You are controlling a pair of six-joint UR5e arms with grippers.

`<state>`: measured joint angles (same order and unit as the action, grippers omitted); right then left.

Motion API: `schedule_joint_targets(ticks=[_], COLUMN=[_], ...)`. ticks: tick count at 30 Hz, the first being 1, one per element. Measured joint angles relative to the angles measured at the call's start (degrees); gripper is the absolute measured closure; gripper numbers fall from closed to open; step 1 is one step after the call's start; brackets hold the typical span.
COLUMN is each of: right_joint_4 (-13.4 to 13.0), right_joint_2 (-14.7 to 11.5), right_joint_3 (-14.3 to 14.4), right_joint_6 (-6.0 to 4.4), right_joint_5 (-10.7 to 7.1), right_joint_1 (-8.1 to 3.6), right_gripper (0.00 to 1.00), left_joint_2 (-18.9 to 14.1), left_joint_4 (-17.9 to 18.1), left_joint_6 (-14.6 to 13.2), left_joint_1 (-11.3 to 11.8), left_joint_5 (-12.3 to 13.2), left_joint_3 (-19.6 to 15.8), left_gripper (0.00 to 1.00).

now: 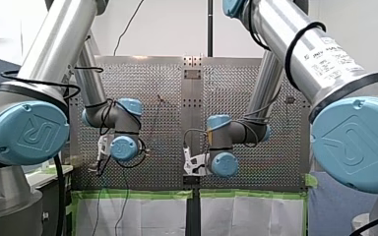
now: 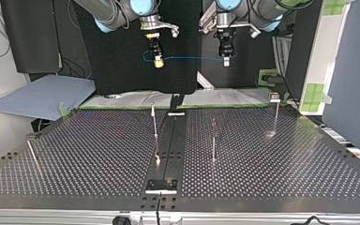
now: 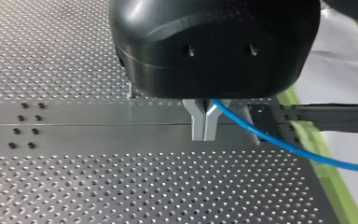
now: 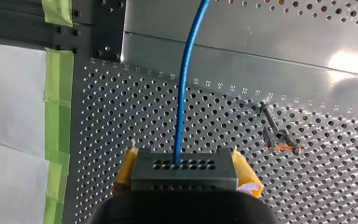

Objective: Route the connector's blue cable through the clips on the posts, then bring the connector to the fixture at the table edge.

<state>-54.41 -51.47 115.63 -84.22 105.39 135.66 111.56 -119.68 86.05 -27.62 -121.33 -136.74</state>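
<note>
Linking L pincer (image 3: 205, 127), R pincer's (image 2: 158, 61) connector (image 4: 184, 175): cable (image 3: 284, 145).

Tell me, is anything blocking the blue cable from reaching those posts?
Nothing visible. The blue cable stretches in mid-air between my left hand and my right hand; only open air separates it from the posts.

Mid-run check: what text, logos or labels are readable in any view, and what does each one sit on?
"UR", as a stylised logo: on my left arm's blue joint cap and my right arm's blue joint cap.
white label on my right arm's tube: several printed lines, too blurred to read.
connector, blue cable, perforated table: no text visible.
</note>
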Motion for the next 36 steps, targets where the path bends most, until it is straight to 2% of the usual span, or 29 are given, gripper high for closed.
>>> schedule_joint_targets(ticks=[5, 7, 11, 14, 17, 20, 30, 36], right_joint_4=[0.3, 0.9, 2.5, 3.9, 5.3, 6.7, 11.1, 13.7], right_joint_2=[-0.3, -0.9, -2.5, -3.9, -5.3, -6.7, -11.1, -13.7], right_joint_3=[-0.3, -0.9, -2.5, -3.9, -5.3, -6.7, -11.1, -13.7], right_joint_6=[-0.32, -0.8, -2.42, -3.83, -5.14, -5.79, -6.14, -6.15], right_joint_5=[0.34, 0.87, 1.57, 0.88, -0.3, -1.56, -5.85, -7.07], right_joint_1=[-0.35, -0.88, -2.53, -3.74, -4.35, -4.64, -5.43, -5.92], right_gripper=[1.0, 1.0, 1.0, 1.0, 1.0, 1.0, 1.0, 1.0], left_joint_2=[-0.9, -1.6, -3.2, -4.5, -5.8, -7.1, -11.6, -13.7], left_joint_4=[-1.7, -2.5, -4.1, -5.2, -5.9, -6.8, -10.8, -12.6], left_joint_6=[0.4, 1.0, 2.5, 3.8, 4.8, 5.3, 6.1, 6.2], left_joint_1=[0.1, 0.1, 0.3, 0.6, 0.8, 1.1, 2.1, 3.2], left_joint_5=[-0.1, -0.1, -0.2, -0.3, -1.0, -1.9, -2.6, -2.6], left_joint_3=[0.6, 1.3, 2.2, 2.5, 3.2, 4.2, 8.6, 11.3], left_gripper=[1.0, 1.0, 1.0, 1.0, 1.0, 1.0, 1.0, 1.0])
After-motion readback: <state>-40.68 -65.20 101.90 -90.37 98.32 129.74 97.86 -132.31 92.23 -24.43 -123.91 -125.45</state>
